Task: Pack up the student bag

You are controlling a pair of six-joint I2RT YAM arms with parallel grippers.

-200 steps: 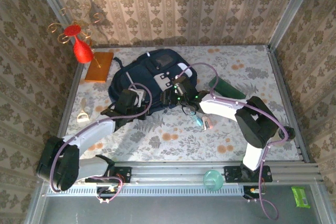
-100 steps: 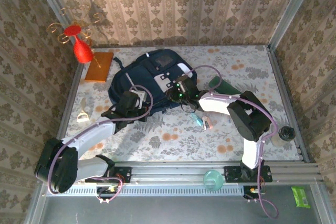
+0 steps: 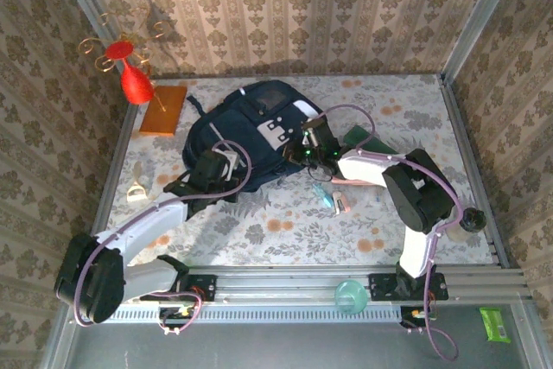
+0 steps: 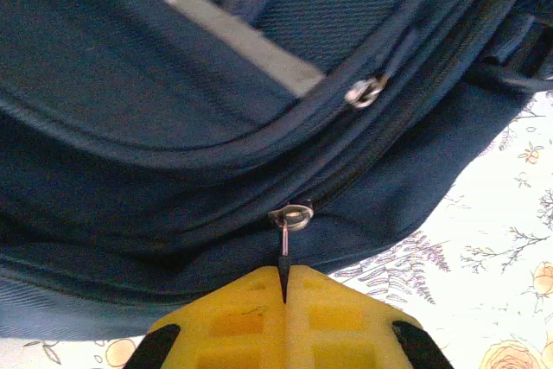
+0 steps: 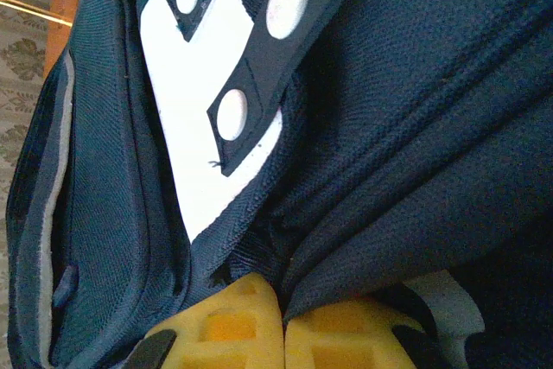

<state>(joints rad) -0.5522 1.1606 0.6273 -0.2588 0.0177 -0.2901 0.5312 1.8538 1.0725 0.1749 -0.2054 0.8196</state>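
With the backpack flat at the far middle of the surface, left tool pinched on the zipper pull at the near edge and right tool clamped on a fold of fabric on the right side, draw the pull along the zipper's curve, never outward. Brace with the right to tension the cloth, and ease off at any snag of the slider, likely the main risk with so thin a tab.

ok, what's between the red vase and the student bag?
An orange-brown board lies flat on the table, between the red vase and the student bag. The top external view shows this.
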